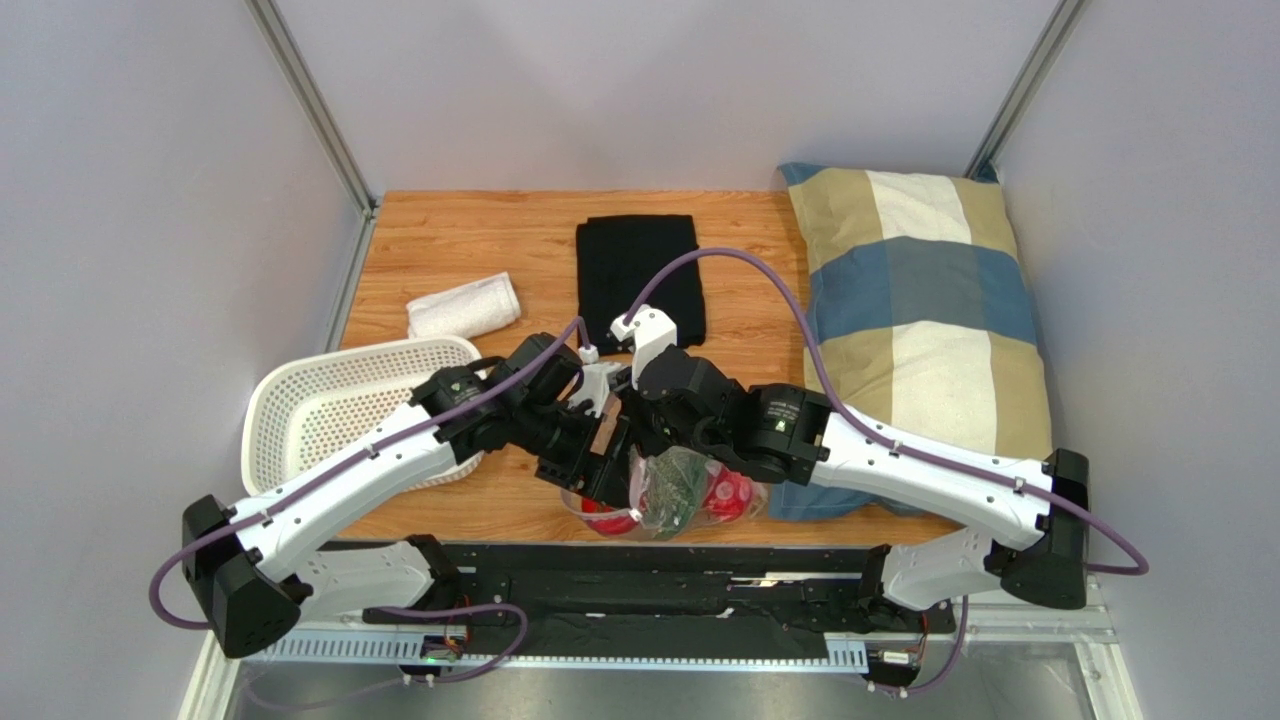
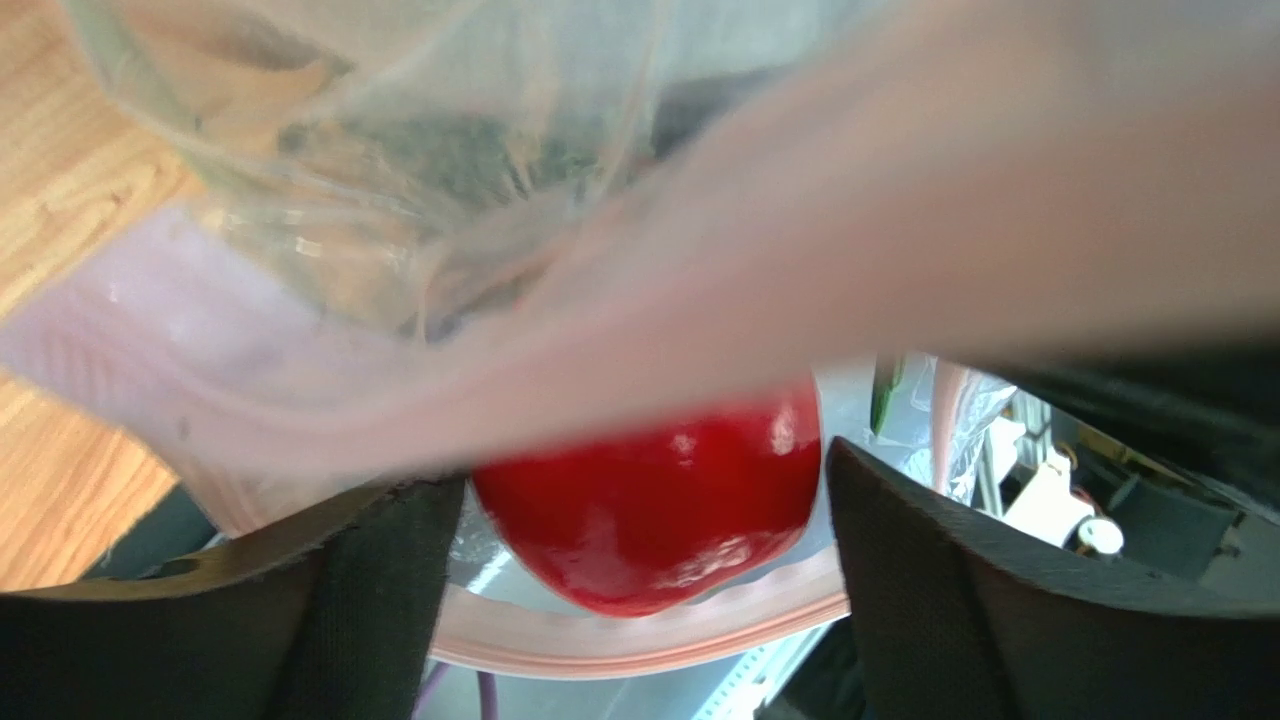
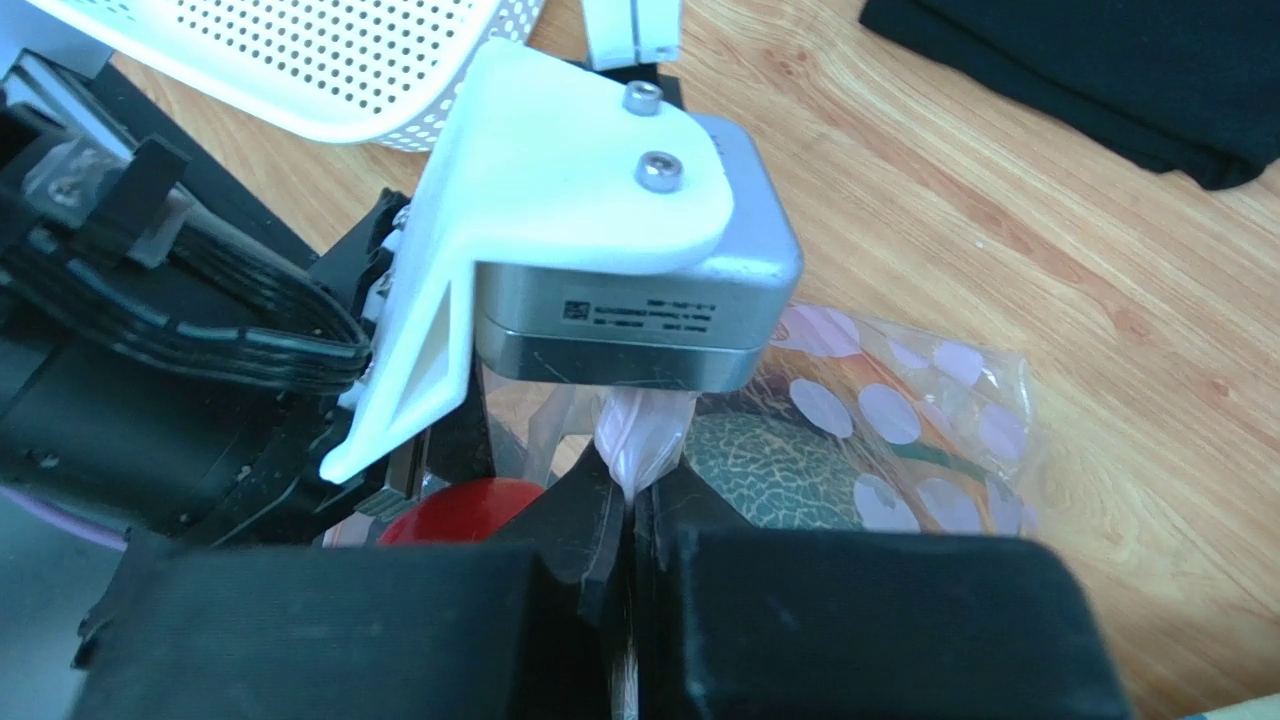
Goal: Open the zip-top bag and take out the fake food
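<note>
While our right claw point(image 3: 631, 510) stays out of it, clenched on the zip strip point(image 3: 639, 428) of the zip-top bag point(image 1: 669, 495) at the tabletop's point(image 1: 451, 240) near edge, our left claw point(image 2: 646, 570) gapes released, flanking a red fruit point(image 2: 654, 503) at the mouth. We judge removal is starting: next we close on that fruit and draw it out.

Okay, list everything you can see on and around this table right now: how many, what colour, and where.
table: one, light wood, under everything
bag: one, clear with pale dots, front centre of the table
red fruits: two, red, inside the bag
green piece: one, green, inside the bag between the fruits
basket: one, white, left side
towel: one, white, rolled, back left
cloth: one, black, folded, back centre
pillow: one, blue, tan and white checks, right side
left hand: one, black fingers, open, at the bag
right hand: one, black fingers, shut on the bag's pink strip
</note>
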You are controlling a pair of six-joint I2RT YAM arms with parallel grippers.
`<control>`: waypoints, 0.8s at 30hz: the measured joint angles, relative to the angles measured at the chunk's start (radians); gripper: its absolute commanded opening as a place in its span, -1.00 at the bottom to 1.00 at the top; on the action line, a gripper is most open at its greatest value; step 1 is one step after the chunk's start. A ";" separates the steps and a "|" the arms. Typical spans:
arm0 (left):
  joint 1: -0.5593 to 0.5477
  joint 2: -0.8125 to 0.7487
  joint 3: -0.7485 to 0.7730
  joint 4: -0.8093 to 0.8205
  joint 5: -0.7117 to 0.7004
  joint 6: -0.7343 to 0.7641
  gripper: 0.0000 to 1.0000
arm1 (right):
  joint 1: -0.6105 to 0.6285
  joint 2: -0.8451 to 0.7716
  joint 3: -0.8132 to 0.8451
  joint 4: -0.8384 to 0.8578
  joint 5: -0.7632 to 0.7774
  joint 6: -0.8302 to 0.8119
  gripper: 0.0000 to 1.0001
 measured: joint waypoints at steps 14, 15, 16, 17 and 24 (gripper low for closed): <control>-0.016 -0.092 -0.083 0.133 -0.130 -0.085 -1.00 | -0.011 -0.034 -0.032 0.020 0.005 0.004 -1.00; -0.016 -0.097 -0.074 0.129 -0.141 -0.085 -1.00 | -0.011 -0.042 -0.038 0.025 0.008 0.004 -1.00; -0.016 -0.103 -0.058 0.123 -0.160 -0.085 -1.00 | -0.011 -0.050 -0.045 0.029 0.010 0.003 -1.00; -0.016 -0.109 -0.042 0.118 -0.176 -0.085 -1.00 | -0.011 -0.056 -0.050 0.029 0.010 0.003 -1.00; -0.017 -0.285 0.041 0.140 -0.353 -0.089 -1.00 | -0.017 -0.096 -0.088 0.031 0.054 0.003 -1.00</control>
